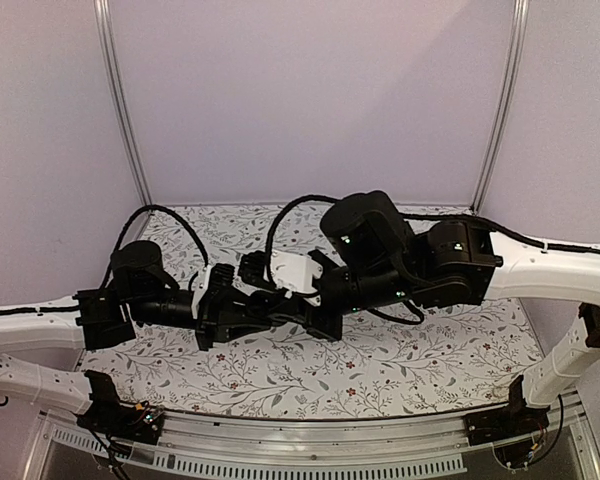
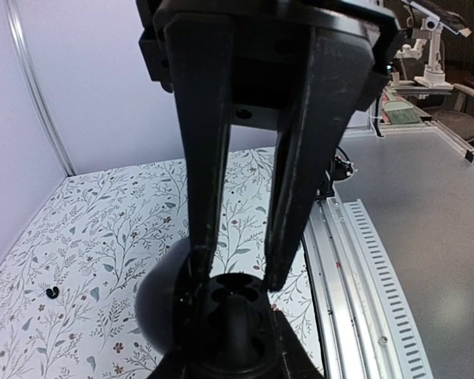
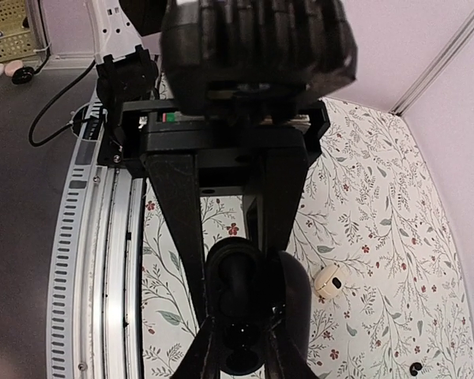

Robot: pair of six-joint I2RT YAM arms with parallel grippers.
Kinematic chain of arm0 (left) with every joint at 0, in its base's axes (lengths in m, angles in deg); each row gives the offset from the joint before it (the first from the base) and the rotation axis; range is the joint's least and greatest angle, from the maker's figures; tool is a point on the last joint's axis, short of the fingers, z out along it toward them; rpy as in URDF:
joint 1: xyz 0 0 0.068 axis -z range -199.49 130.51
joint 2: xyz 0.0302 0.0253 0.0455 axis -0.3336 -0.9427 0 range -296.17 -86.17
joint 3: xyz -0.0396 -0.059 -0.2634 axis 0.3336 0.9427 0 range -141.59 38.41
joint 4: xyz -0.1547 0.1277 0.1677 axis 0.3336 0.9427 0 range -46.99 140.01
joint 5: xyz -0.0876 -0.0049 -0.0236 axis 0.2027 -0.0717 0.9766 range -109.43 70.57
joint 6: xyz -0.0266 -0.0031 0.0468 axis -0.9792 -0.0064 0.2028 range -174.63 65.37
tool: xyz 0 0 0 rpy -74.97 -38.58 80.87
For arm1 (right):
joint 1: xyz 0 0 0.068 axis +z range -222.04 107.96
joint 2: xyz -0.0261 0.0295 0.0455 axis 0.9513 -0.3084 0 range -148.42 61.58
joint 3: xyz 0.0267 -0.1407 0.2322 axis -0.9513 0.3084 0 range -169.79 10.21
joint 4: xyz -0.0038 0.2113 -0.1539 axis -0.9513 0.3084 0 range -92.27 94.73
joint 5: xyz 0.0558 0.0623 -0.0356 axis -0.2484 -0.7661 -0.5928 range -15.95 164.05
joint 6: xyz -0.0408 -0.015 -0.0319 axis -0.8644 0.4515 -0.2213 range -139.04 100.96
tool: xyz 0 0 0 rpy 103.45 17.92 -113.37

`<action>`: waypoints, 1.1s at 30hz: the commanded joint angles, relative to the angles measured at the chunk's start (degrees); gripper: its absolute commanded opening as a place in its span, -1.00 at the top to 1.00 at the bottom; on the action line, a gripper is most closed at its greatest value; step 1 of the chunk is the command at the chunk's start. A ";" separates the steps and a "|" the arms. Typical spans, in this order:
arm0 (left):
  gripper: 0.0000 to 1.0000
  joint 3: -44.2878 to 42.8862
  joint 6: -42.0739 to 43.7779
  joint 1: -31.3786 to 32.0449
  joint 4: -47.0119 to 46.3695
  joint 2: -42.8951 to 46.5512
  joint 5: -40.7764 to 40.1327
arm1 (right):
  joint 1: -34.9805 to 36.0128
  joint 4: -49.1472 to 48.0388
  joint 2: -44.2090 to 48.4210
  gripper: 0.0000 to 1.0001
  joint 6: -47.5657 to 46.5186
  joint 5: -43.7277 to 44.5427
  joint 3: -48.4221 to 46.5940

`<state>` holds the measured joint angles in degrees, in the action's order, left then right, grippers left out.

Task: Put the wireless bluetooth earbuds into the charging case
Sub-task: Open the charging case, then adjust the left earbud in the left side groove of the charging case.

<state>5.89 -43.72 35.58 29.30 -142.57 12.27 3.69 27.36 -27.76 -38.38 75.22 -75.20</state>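
Black earbud (image 2: pixel 51 292): one tiny dark bud lies loose on the flowered cloth (image 2: pixel 103 237), well apart from the case. The second bud cannot be made out.
Case (image 2: pixel 235 304): black and oval, mid-table between the two claws, with its sockets facing the left wrist camera. It seems to be raised off the cloth.
Left claw (image 2: pixel 235 275): clamped on the case, one finger against each side of its rim.
Right claw (image 3: pixel 238 280): nosed in at the case from the opposite side. Its tips are lost, black on black, but they are slightly apart; I cannot tell whether a bud sits between them.
Cream lump (image 3: pixel 328 280): a small rounded thing on the cloth near the case. It looks to be no part of this job.
Step in hand: probably passing the case from the left claw to the right, whose open fingers are about to close on it.
Doing it well: hold the case level and firm, line the right claw up square on it, and close. Let go with the left only once the right grips firmly. The loose bud is small, so pinch it low with the very tips.
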 commanded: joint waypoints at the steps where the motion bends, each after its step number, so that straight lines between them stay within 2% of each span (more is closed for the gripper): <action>1: 1.00 -1.72 1.09 0.02 0.95 -0.37 0.82 | -0.35 0.61 -1.11 0.60 -0.18 -0.60 -2.19; 25: 1.00 -4.50 3.66 1.03 6.99 -3.63 -1.69 | -0.31 4.35 -4.91 0.65 -0.36 -0.58 -5.64; 33: 1.00 -4.97 4.10 1.16 8.12 -4.39 -2.15 | -0.31 4.73 -5.14 0.88 -0.27 -0.60 -5.50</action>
<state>2.72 -40.66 36.08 36.57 -146.50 10.70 3.66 31.20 -32.26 -38.62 74.81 -79.31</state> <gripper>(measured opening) 0.220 0.092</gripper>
